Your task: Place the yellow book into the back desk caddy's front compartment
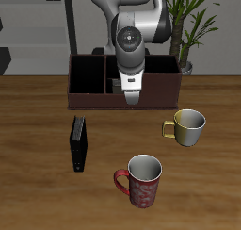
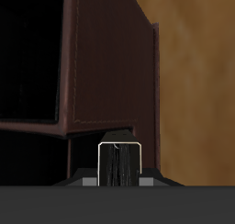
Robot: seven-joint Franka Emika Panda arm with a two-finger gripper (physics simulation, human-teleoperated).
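One yellow book (image 2: 119,165) — gripped in the hand (image 1: 132,94).

A warm brown wood-grain surface (image 1: 38,191) fills the near scene under even, soft light. At the far right a green leafy potted plant (image 1: 193,22) stands. Far left, dark shelving (image 1: 14,36) meets a pale wall (image 1: 42,26).

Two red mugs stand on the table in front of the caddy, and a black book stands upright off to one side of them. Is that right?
Not quite. Only one is a red mug. The other mug is yellow with a grey inside, as the exterior view shows. The rest holds: both stand on the table in front of the caddy, and the black book stands upright off to one side.
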